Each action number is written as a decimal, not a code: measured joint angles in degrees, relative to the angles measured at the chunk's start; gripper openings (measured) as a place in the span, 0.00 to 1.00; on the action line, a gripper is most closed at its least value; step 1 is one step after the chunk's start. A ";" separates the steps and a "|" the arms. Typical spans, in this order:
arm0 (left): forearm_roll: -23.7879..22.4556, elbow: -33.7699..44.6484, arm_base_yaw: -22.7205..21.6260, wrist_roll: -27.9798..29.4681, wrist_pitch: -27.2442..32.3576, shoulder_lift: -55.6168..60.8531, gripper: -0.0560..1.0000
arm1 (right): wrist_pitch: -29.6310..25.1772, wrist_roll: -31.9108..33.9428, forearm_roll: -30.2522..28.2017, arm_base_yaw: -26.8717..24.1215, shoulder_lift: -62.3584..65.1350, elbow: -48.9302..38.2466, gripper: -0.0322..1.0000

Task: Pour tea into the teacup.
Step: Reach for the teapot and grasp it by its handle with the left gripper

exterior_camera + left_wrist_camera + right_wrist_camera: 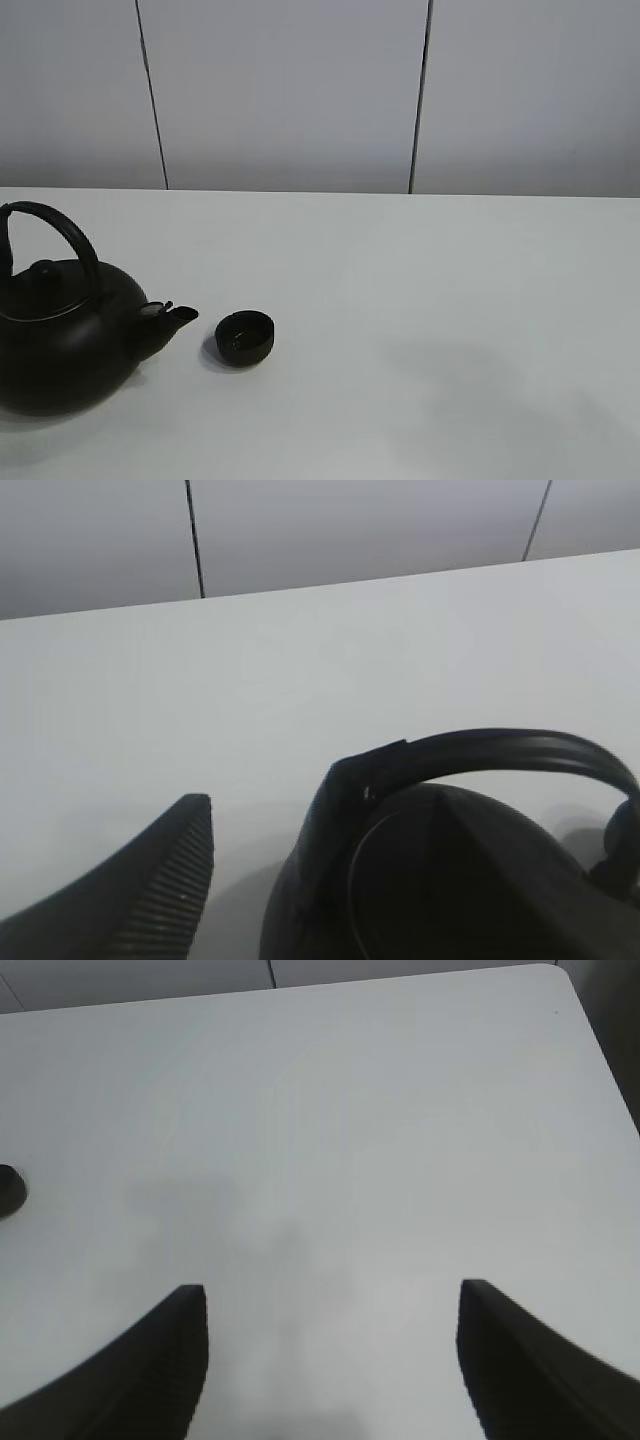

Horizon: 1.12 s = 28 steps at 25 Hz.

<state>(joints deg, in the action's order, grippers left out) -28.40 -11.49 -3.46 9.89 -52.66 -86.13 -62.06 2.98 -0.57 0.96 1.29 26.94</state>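
Observation:
The small black teacup (pixel 245 337) stands on the white table (pixel 420 300), just right of the spout of a big black kettle (pixel 60 345) with an arched handle (pixel 60 235). The kettle stands upright. No tea shows; the kettle's inside is hidden. In the left wrist view my left gripper (pixel 330 815) sits close over the kettle (pixel 460 890). One of its ribbed fingers (pixel 165 885) shows beside the kettle, apart from it, and the other shows dark in front of the kettle. My right gripper (pixel 330 1305) hangs open over bare table, with the teacup (pixel 8 1190) far off to one side. Neither gripper appears in the exterior high view.
Grey wall panels (pixel 290 90) rise behind the table's far edge. The right wrist view shows the table's rounded corner (pixel 560 975) and side edge. Nothing else stands on the white table top.

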 joint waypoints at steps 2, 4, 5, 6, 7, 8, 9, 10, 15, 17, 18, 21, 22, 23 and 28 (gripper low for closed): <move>-1.17 0.00 0.00 0.52 -1.82 -1.51 0.49 | 0.00 0.00 0.00 0.00 0.00 0.00 0.50; -2.52 0.00 0.00 1.40 -3.28 -3.81 0.49 | 0.00 0.00 0.00 0.00 0.00 0.00 0.50; -3.07 0.00 0.00 1.79 -4.38 -5.05 0.49 | 0.00 0.00 0.00 0.00 0.00 0.00 0.50; -3.41 -0.05 0.00 1.84 -5.35 -6.07 0.49 | 0.00 0.00 0.00 0.00 0.00 0.00 0.50; -3.51 -0.18 0.00 1.91 -6.66 -7.28 0.49 | 0.00 0.00 0.00 0.00 0.00 0.00 0.50; -3.64 -0.41 0.00 1.96 -7.85 -8.45 0.49 | 0.00 0.00 0.00 0.00 0.00 0.00 0.50; -3.64 -0.86 0.00 1.96 -8.96 -9.31 0.49 | 0.00 0.00 0.00 0.00 0.00 0.00 0.50; -3.64 -1.34 0.00 1.96 -9.58 -10.29 0.49 | 0.00 0.00 0.00 0.00 0.00 0.00 0.50; -3.64 -3.32 0.00 1.96 -10.86 -13.05 0.49 | 0.00 0.00 0.00 0.00 0.00 0.00 0.50; -3.64 -3.57 0.00 1.96 -11.04 -13.30 0.49 | 0.00 0.00 0.00 0.00 0.00 0.00 0.50; -3.64 -3.64 0.00 1.96 -11.04 -13.32 0.48 | -0.05 0.00 0.00 0.00 0.00 0.00 0.50; -3.57 -3.70 0.00 1.79 -11.04 -13.36 0.40 | -0.05 0.00 0.00 0.00 0.00 0.00 0.50; -3.10 -3.70 -0.09 1.73 -10.82 -13.36 0.33 | -0.05 0.00 0.00 0.00 0.00 0.00 0.50; -2.51 -3.74 -0.25 1.58 -10.74 -13.42 0.26 | -0.05 0.00 0.00 0.00 0.00 0.00 0.50; -2.63 -3.81 -0.29 -1.30 -10.62 -13.42 0.24 | -0.05 0.00 0.00 0.00 0.00 0.00 0.50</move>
<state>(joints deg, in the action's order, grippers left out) -31.03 -15.30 -3.76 8.58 -63.28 -99.55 -62.12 2.98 -0.57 0.96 1.29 26.94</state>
